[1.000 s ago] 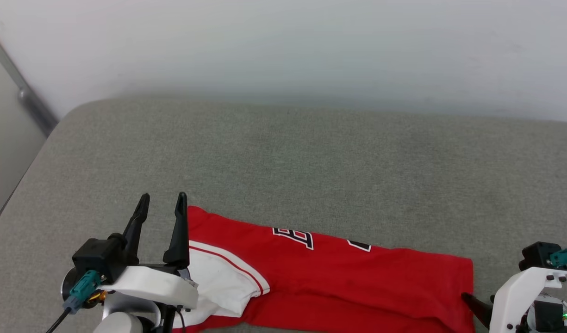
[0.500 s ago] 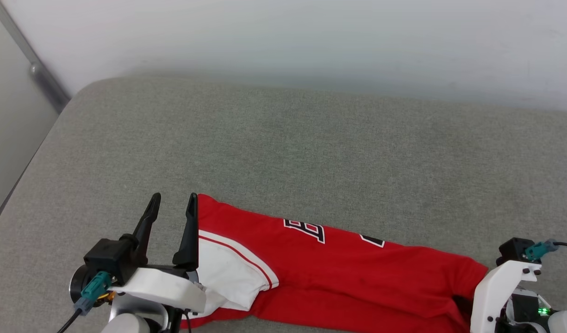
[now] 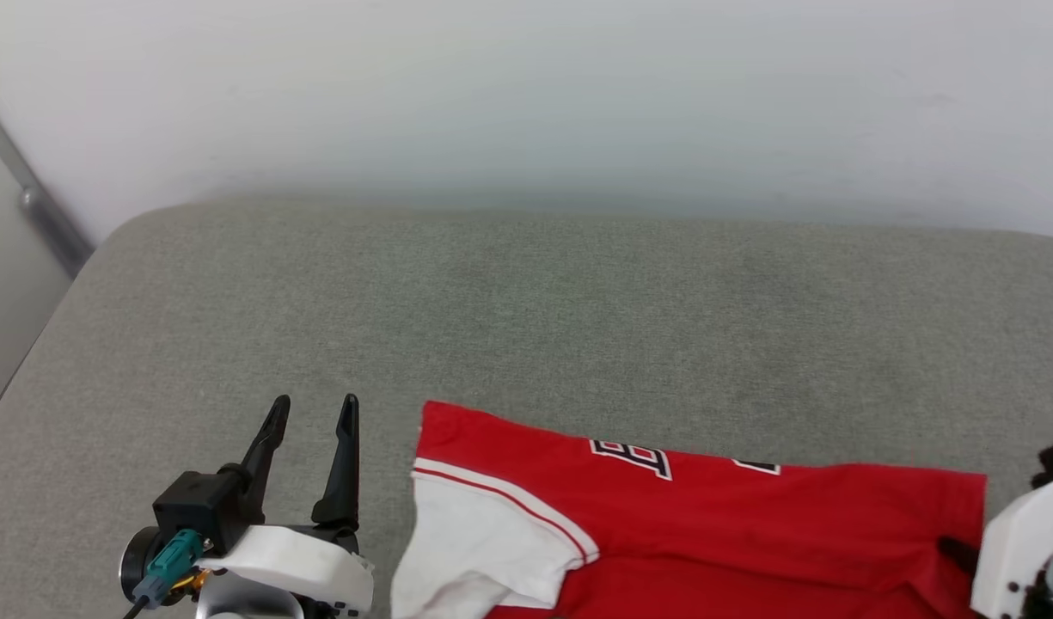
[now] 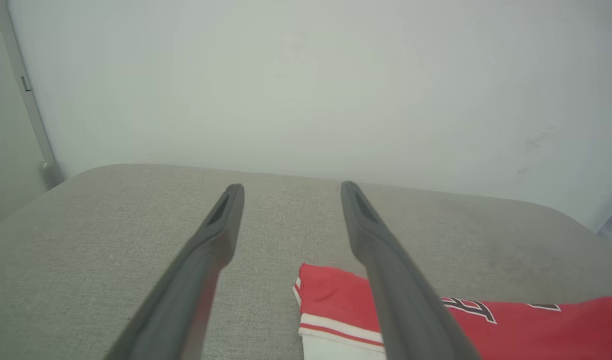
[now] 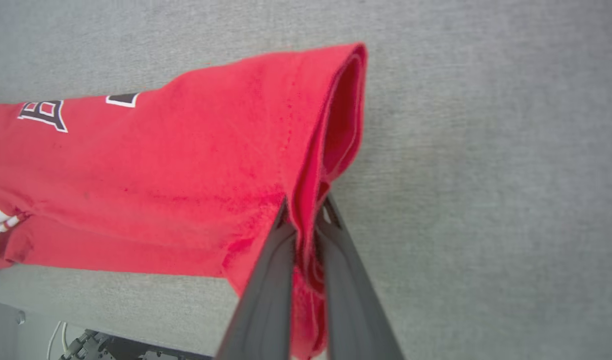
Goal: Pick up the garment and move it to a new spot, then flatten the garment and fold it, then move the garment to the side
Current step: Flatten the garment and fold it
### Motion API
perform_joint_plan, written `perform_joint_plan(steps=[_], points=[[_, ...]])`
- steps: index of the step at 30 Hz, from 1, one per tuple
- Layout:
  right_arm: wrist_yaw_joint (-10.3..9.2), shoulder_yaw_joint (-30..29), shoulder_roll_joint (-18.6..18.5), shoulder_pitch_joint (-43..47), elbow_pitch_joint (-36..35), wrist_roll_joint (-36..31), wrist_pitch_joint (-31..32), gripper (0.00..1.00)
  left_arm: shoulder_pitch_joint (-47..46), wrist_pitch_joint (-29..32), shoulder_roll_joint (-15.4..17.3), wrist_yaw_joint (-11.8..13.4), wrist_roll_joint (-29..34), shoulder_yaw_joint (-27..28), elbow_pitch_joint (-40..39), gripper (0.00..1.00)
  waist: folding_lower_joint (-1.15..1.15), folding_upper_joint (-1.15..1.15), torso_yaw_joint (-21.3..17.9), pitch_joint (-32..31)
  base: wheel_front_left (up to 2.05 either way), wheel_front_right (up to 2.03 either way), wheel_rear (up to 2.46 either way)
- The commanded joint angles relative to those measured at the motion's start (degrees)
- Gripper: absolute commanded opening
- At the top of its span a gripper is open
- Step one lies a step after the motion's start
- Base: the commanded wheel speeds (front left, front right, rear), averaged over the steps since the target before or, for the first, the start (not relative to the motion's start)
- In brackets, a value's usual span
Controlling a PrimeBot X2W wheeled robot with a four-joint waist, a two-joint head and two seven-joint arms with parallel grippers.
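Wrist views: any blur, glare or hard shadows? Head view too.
Head view: soft even light, no glare, jersey sharp, wall washed out. Left wrist view: left claw blurs toward the lens, lettering behind is readable. Right wrist view: right claw soft near the bottom edge, pinched hem crisp, faint shadow inside the fold.

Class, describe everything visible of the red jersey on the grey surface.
The garment is a red jersey of soft, thin-looking fabric, folded into a long band lying on the grey padded surface. A white short sleeve with red-striped trim shows at its left end; black, white-outlined lettering peeks along its far edge. At its right end the layers gape open, and the right gripper is shut on that bunched edge. The open left gripper stands apart.
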Motion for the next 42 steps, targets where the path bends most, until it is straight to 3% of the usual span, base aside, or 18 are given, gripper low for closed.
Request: perform_joint_plan(steps=[1,4,8,12,17,22,30,35,39,42], points=[[-0.04,-2.2,-0.6,0.7,-0.3,-0.3,0.6,0.0,0.8,-0.2,0.2,0.4,0.0,0.1,-0.3,1.0,0.0,0.0,-0.7,-0.3,0.0,0.0,0.0],[-0.04,-7.7,-0.2,1.4,-1.6,-1.3,2.0,0.0,1.0,-0.3,0.1,0.6,0.1,0.1,-0.5,1.0,0.0,0.0,-1.5,-0.5,0.0,0.0,0.0],[-0.04,-13.9,3.2,0.6,-3.5,-0.3,4.7,0.0,1.1,-0.5,-0.1,0.8,-0.2,0.3,-0.8,1.0,0.0,0.0,-2.3,-0.3,0.0,0.0,0.0],[-0.04,-19.2,9.6,-2.6,-4.1,8.8,10.8,0.0,0.9,-0.5,-0.2,0.6,-0.3,0.2,-0.7,1.0,0.0,0.0,-2.5,-0.3,0.0,0.0,0.0],[-0.04,-21.0,12.2,-5.3,-0.9,25.4,18.7,0.0,-0.5,0.3,-0.3,0.0,-0.1,-0.7,-0.3,1.0,0.0,0.0,-1.4,-0.2,0.0,0.0,0.0],[-0.04,-11.5,12.1,-6.7,6.1,40.5,18.4,0.0,-2.4,1.3,-0.3,-0.7,0.3,-1.8,0.2,1.0,0.0,0.0,0.2,0.1,0.0,0.0,0.0],[-0.03,11.4,12.1,-8.9,10.2,52.6,7.3,0.0,-4.2,2.1,-0.7,-1.6,0.7,-3.4,0.9,1.0,0.0,0.0,2.9,1.0,0.0,0.0,0.0],[-0.03,22.8,12.0,-11.3,11.3,53.0,-1.2,0.0,-5.3,2.0,-1.0,-2.5,0.6,-3.9,1.7,1.0,0.0,0.0,4.7,2.0,0.0,0.0,0.0],[-0.03,28.2,12.0,-13.5,15.2,48.3,-7.9,0.0,-6.0,1.6,-1.3,-2.7,0.6,-4.1,2.2,1.0,0.0,0.0,5.6,3.0,0.0,0.0,0.0],[-0.03,31.1,12.0,-14.6,17.1,47.7,-10.1,0.32,-6.2,1.3,-1.5,-2.9,0.7,-4.2,2.5,1.0,0.0,0.0,6.0,3.9,0.0,0.0,0.0]])
